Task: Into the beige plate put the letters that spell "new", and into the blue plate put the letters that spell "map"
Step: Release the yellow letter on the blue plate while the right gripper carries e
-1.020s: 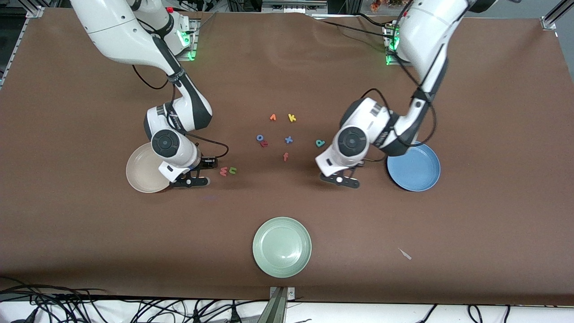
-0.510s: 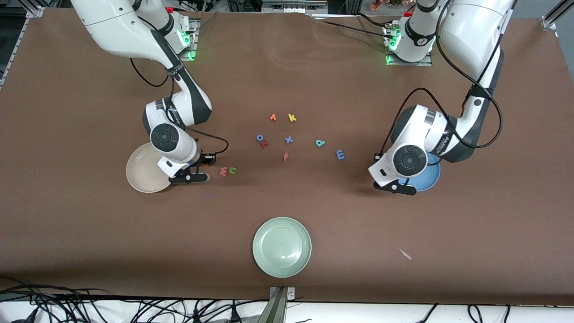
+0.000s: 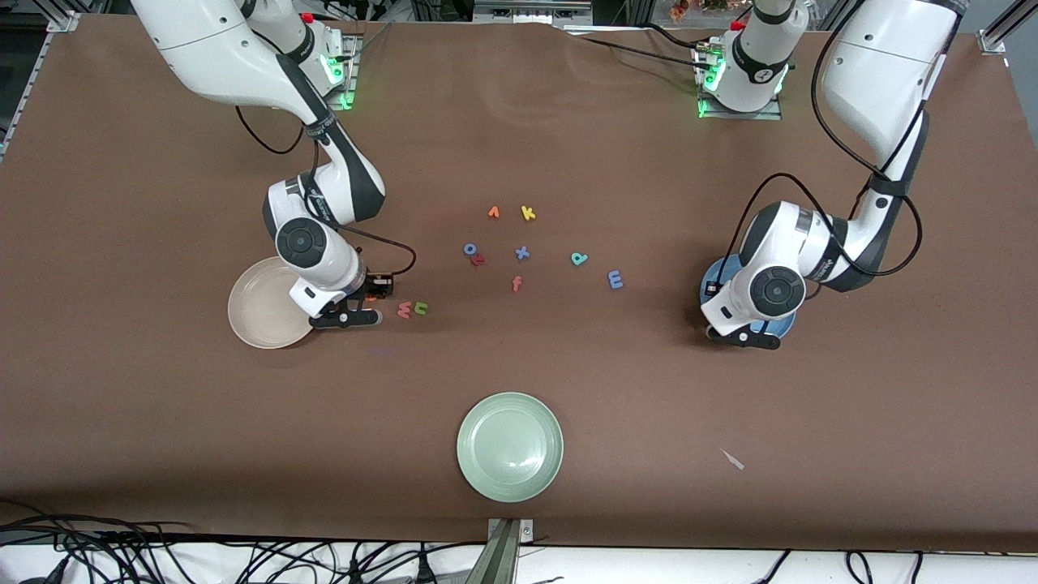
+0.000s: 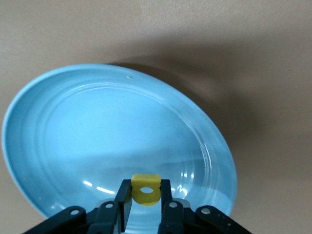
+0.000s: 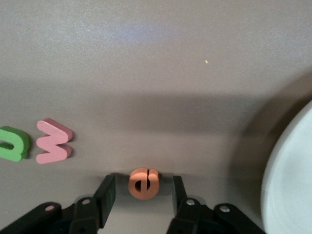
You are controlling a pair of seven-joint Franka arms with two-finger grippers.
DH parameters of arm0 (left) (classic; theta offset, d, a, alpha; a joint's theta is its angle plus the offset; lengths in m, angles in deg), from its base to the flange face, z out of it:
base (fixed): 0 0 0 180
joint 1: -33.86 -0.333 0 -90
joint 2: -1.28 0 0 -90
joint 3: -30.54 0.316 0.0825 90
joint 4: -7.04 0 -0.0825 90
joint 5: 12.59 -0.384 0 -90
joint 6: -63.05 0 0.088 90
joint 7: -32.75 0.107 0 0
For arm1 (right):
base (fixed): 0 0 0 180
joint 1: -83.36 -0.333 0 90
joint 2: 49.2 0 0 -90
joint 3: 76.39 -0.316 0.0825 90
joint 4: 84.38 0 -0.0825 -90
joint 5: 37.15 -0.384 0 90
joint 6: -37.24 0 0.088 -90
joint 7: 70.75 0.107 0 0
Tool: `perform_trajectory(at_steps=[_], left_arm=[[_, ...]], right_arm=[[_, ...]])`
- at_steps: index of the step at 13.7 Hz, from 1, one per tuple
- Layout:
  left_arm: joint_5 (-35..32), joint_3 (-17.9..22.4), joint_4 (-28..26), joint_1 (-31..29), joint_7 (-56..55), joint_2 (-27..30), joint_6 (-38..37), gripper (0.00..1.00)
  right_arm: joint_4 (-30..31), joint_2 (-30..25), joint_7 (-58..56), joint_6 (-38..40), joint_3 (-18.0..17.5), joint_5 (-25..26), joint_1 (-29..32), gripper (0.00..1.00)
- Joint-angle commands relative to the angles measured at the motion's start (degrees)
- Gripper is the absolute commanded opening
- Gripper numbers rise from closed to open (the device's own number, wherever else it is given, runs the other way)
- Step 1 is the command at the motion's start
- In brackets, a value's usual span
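My left gripper (image 4: 146, 188) hangs low over the blue plate (image 4: 73, 141), shut on the yellow a (image 4: 145, 180). In the front view that arm covers most of the blue plate (image 3: 710, 284). My right gripper (image 5: 142, 185) is down at the table beside the beige plate (image 3: 255, 312), open, its fingers on either side of the orange e (image 5: 136, 184) without touching it. The pinkish w (image 3: 405, 309) and green n (image 3: 420, 307) lie close by. The blue m (image 3: 615, 280) and teal p (image 3: 578, 259) lie near the table's middle.
A pale green plate (image 3: 509, 446) sits near the front edge. Other letters lie mid-table: orange v (image 3: 493, 212), yellow k (image 3: 528, 212), blue o (image 3: 469, 249), blue x (image 3: 522, 253), red f (image 3: 516, 283). A small white scrap (image 3: 732, 459) lies toward the left arm's end.
The left arm has swung from beside the p to over the blue plate, uncovering the m. The right gripper has shifted slightly beside the beige plate.
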Motion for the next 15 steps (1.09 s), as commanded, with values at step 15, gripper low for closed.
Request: perform_trajectory(at_steps=[15], left_arm=[[5.9, -10.6, 8.0, 7.6, -23.6, -2.7, 0.4, 1.0]], right_arm=[[-0.9, -8.3, -17.4, 12.0, 7.6, 1.0, 0.3, 0.17]])
